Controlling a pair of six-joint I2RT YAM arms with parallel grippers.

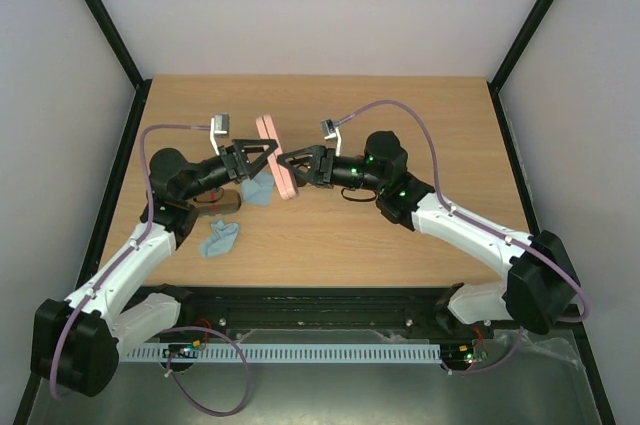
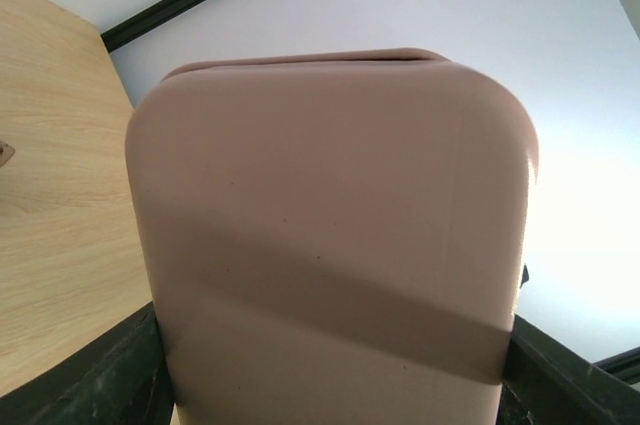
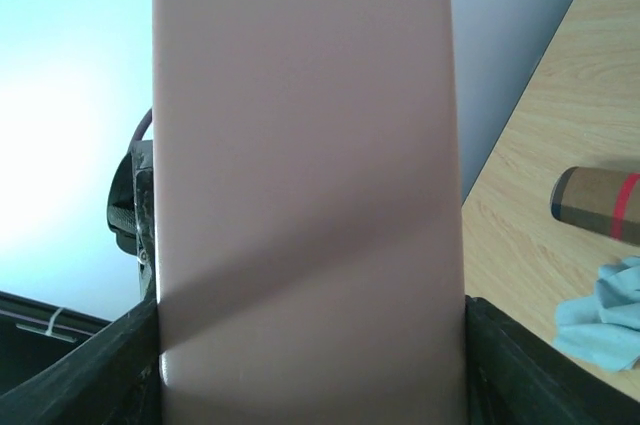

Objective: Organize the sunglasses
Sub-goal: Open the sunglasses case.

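Neither pair of sunglasses shows clearly. A thin dark loop (image 1: 356, 196) lies under my right arm, and I cannot tell whether it is the black wire-framed pair. The reddish-brown pair is out of view. A flat pink case (image 1: 276, 157) is held up well above the table between both grippers. My left gripper (image 1: 264, 158) meets it from the left and my right gripper (image 1: 292, 165) from the right. The case fills the left wrist view (image 2: 330, 245) and the right wrist view (image 3: 305, 195), with each gripper's dark fingers tight against its two side edges.
A brown oblong case with a red stripe (image 1: 222, 205) lies under my left arm and also shows in the right wrist view (image 3: 600, 205). Two blue cloths (image 1: 258, 190) (image 1: 218, 238) lie to the left of the pink case. Black frame rails border the table.
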